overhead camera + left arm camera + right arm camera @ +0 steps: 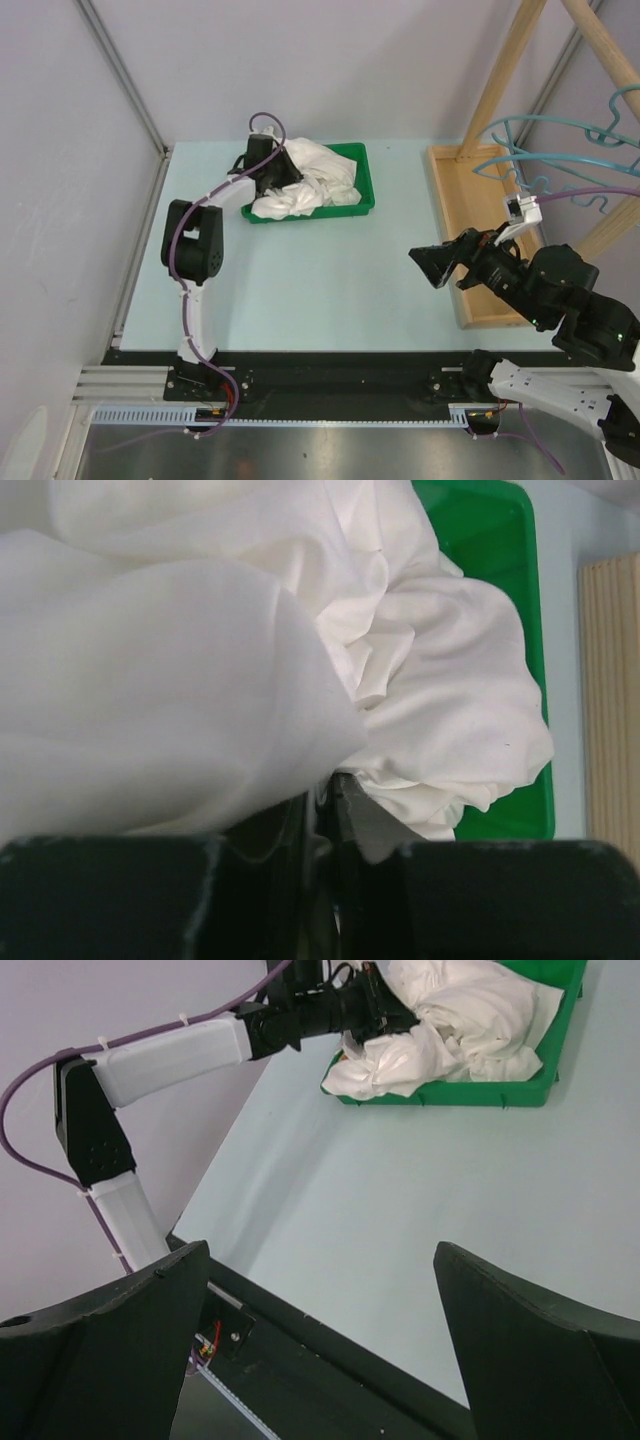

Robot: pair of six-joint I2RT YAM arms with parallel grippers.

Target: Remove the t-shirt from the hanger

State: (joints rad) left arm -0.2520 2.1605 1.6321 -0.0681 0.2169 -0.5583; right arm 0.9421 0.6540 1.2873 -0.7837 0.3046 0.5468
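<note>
Cloth of the white t-shirt (310,180) lies crumpled in the green tray (358,152) at the far side of the table (330,280), where we see the left gripper (325,805) pressed into it, jaws nearly together, whether pinching fabric we cannot tell, and the right gripper (445,262) hovering wide open and empty.

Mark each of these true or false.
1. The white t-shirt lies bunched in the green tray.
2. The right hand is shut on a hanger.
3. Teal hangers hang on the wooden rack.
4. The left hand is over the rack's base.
1. True: the t-shirt is heaped in the green tray.
2. False: the right hand is wide open and empty, above the table.
3. True: the teal hangers are on the wooden rack, bare.
4. False: the left hand is at the t-shirt in the tray.
</note>
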